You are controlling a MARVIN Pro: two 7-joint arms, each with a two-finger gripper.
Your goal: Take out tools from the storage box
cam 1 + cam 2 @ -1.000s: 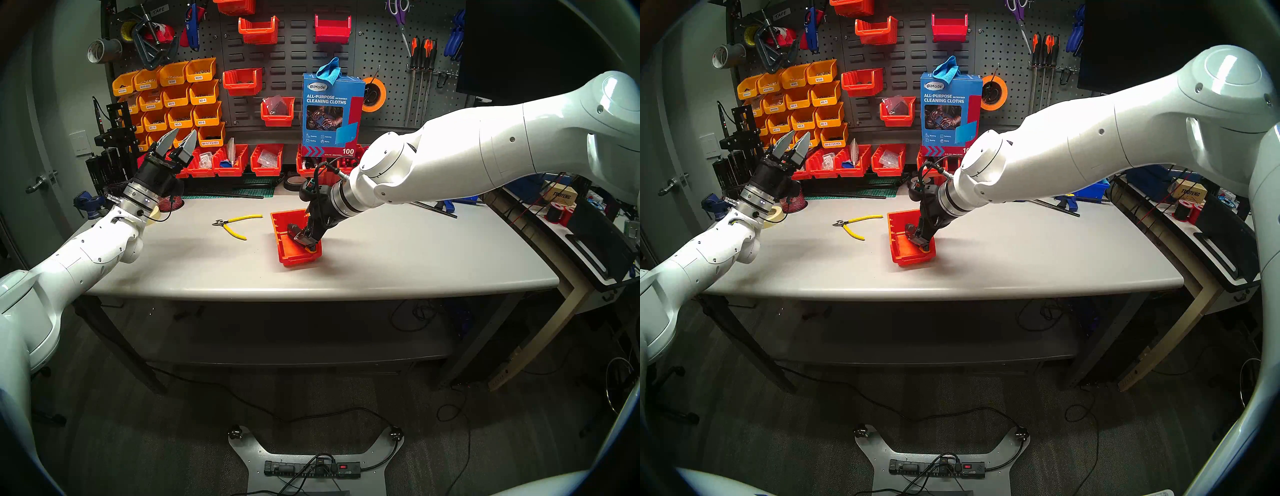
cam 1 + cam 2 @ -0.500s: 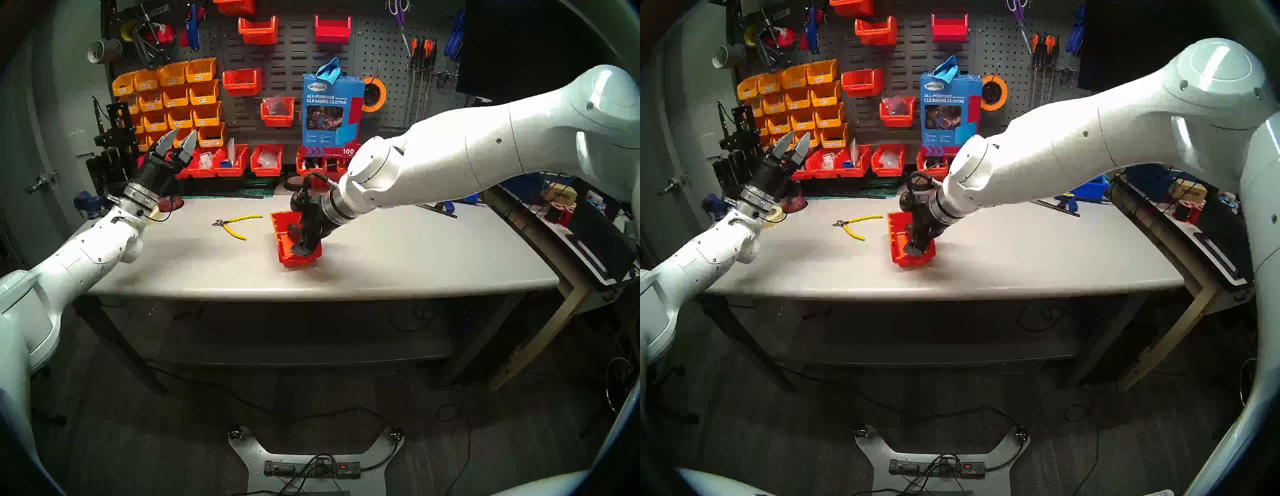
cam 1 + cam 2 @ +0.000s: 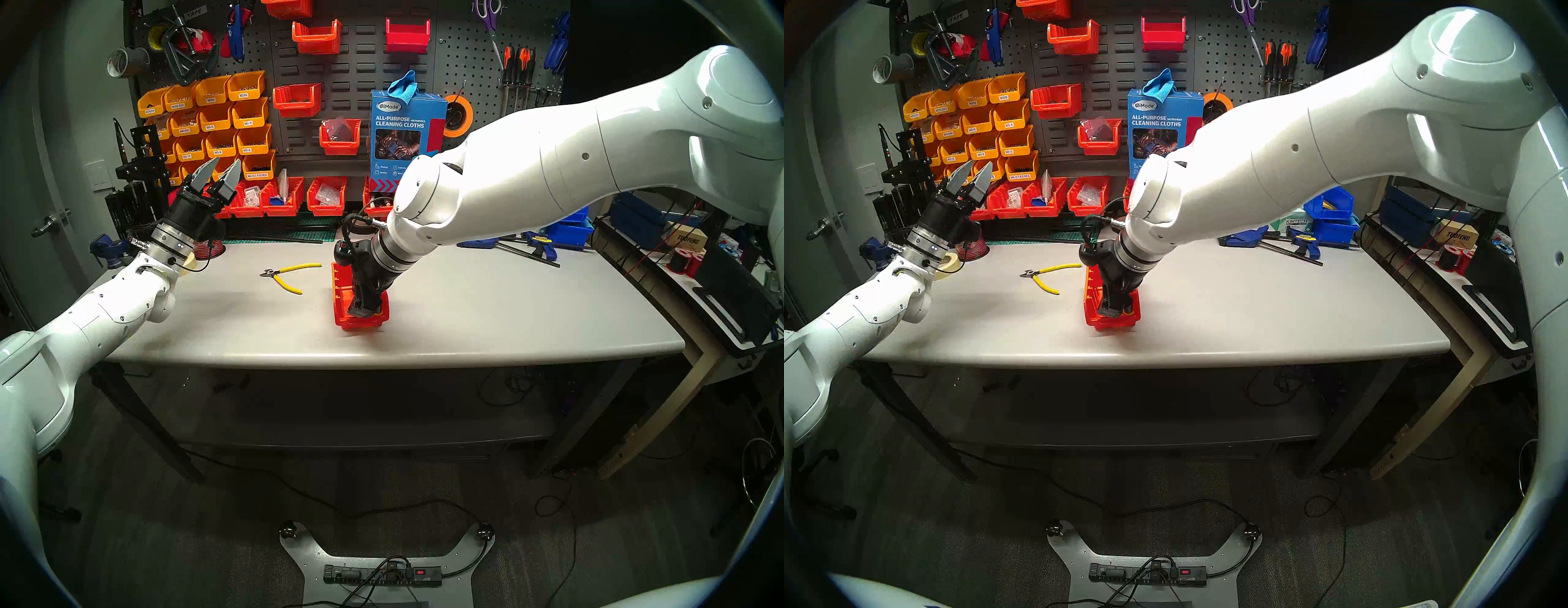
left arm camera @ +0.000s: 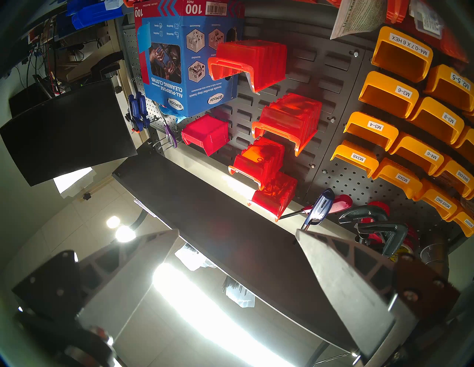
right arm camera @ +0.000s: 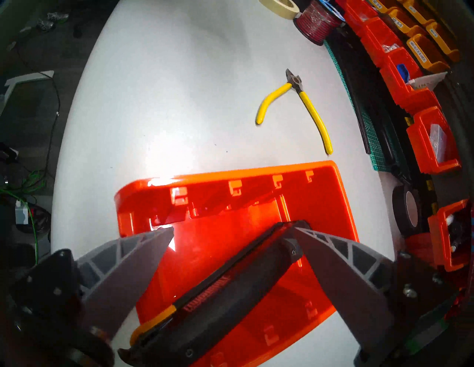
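A: What's nearest?

B: The red-orange storage box (image 5: 230, 194) on the grey table (image 3: 509, 305), with the right gripper (image 5: 233, 232) reaching down into it; its 2 fingers (image 5: 133, 258) are spread wide, closed on nothing.

A: And inside?

B: A black folding knife with a yellow-orange end (image 5: 225, 287) lies slanted in the box, between the fingers; the right-hand fingertip is at its far end (touching or just beside, I cannot tell).

A: Farther out?

B: 1 pair of yellow-handled cutters (image 3: 288, 276) lies on the table left of the box, handles splayed, clear of it.

A: The other arm?

B: The left gripper (image 3: 220, 167) is raised at the table's far left corner, pointing up toward the pegboard (image 3: 458, 63); its fingers (image 4: 341, 276) stand wide apart and empty.
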